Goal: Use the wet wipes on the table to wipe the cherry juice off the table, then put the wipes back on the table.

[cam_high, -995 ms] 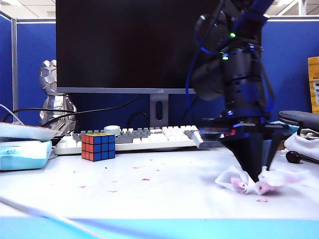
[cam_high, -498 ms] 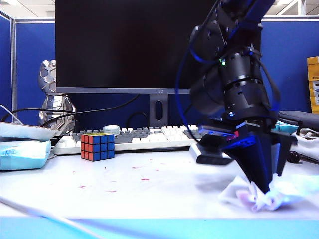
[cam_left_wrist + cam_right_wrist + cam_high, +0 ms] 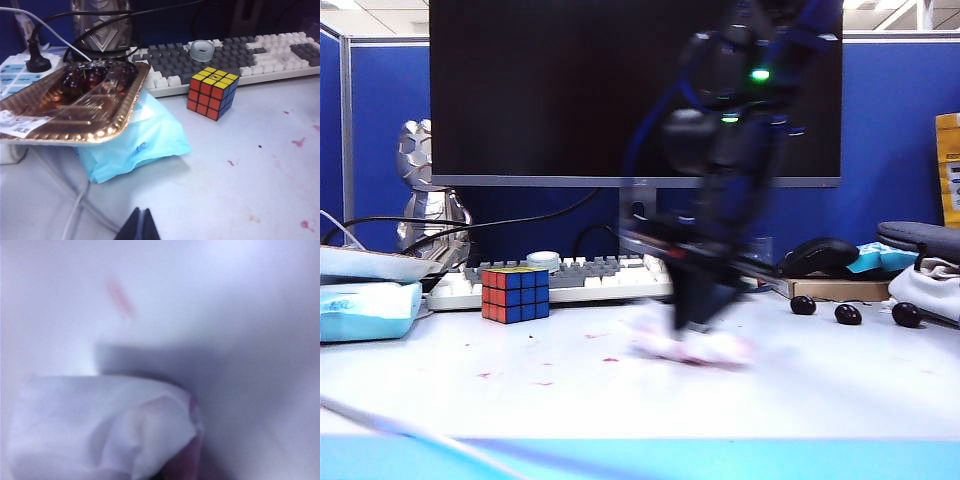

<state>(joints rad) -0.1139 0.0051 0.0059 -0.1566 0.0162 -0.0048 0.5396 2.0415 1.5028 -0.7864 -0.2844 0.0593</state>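
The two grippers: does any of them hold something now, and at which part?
The right gripper is shut on the wet wipes, pinching the top of the crumpled sheet against the table. The left gripper holds nothing.

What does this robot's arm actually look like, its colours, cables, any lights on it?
The right arm is black, built of rounded cylindrical segments, motion-blurred here. Blue cables loop along its outside, and small green lights glow near its top. It tapers to the dark right gripper. Of the left gripper, only two thin black fingertips show, pressed together into a pointed wedge.
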